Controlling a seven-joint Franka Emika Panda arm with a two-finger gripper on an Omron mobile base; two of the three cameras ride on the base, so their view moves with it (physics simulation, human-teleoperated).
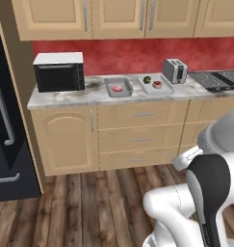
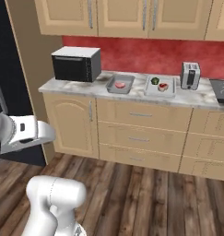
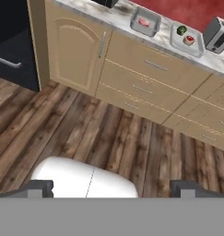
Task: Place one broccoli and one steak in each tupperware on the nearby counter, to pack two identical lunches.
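On the white marble counter stand two grey tupperware. The darker tupperware holds one pink steak. To its right, the paler tupperware holds a green broccoli and a steak. My gripper hangs over the wooden floor, well back from the counter, open, with nothing between its widely spread fingertips.
A black microwave stands at the counter's left end and a silver toaster to the right of the trays, with a dark cooktop beyond. A dark fridge fills the left. Drawers and cabinet doors front the counter.
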